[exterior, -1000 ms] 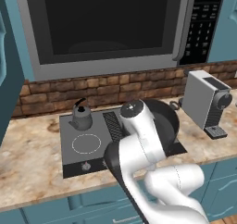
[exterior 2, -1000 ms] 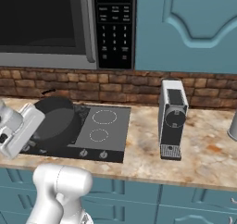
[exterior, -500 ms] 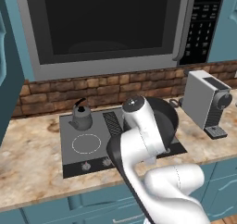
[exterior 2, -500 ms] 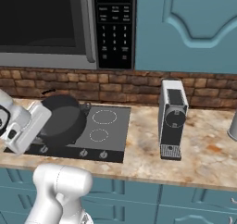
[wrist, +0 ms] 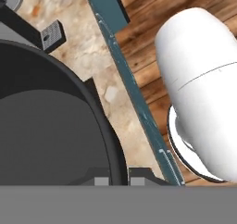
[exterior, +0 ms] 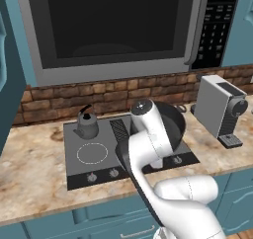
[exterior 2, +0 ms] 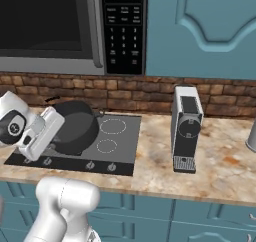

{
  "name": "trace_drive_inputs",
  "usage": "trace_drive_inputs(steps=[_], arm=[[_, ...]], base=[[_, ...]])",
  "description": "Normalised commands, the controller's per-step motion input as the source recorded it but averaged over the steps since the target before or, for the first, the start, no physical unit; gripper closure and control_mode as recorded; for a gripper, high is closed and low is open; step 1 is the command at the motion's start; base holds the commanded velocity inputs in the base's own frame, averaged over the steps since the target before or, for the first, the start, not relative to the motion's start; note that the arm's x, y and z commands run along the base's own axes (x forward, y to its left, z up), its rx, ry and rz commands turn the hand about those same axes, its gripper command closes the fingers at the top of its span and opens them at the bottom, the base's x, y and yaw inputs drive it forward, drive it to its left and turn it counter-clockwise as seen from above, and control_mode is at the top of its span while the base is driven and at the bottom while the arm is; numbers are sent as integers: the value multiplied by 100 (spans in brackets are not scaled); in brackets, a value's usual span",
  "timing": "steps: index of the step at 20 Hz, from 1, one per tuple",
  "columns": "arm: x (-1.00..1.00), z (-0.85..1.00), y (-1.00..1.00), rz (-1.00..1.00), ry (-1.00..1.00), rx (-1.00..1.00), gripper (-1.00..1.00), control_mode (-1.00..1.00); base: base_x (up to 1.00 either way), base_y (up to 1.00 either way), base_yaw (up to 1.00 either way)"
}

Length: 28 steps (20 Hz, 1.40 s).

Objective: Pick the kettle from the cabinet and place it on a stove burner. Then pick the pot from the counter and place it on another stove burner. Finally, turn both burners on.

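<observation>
Fingers [wrist: 119,180]: clenched on the rim of the pot [wrist: 41,130], one dark tip inside the wall and one outside, seen at the bottom of the hand view.
Pot: held above the right half of the cooktop [exterior 2: 125,141]; in the right base view the pot [exterior 2: 75,126] hangs over the left part of the dark plate, its near wall against the white hand.
Kettle [exterior: 87,124]: upright on the back left burner, well apart from the pot [exterior: 173,122].
Open room: the front left burner ring [exterior: 92,153] is bare; in the right base view two white rings [exterior 2: 113,126] lie bare beside the pot.
Edges: the bench [exterior: 34,169] runs beige on both sides of the cooktop; the coffee machine [exterior 2: 186,128] stands near the cooktop's right edge; the microwave [exterior: 113,25] hangs above.
Change: against the earlier frames the hand and pot sit further along toward the coffee machine side and a little higher; kettle and machine unmoved.
Hard to see: the arm covers the pot's left half in the left base view; whether the pot's base touches the cooktop cannot be told.
</observation>
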Motion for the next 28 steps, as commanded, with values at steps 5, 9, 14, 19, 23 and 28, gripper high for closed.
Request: trace_drive_inputs(steps=[5,9,14,19,23,28], arm=[[36,-18,0,0,0,3,100,-100],[38,-21,0,0,0,4,100,-100],[38,-24,0,0,0,5,100,-100],[32,-24,-2,0,0,2,100,-100],[21,-14,-4,0,5,0,100,-100],[30,-7,-2,0,10,0,100,-100]], base=[[0,0,0],[0,0,0],[0,0,0],[0,0,0],[0,0,0],[0,0,0]])
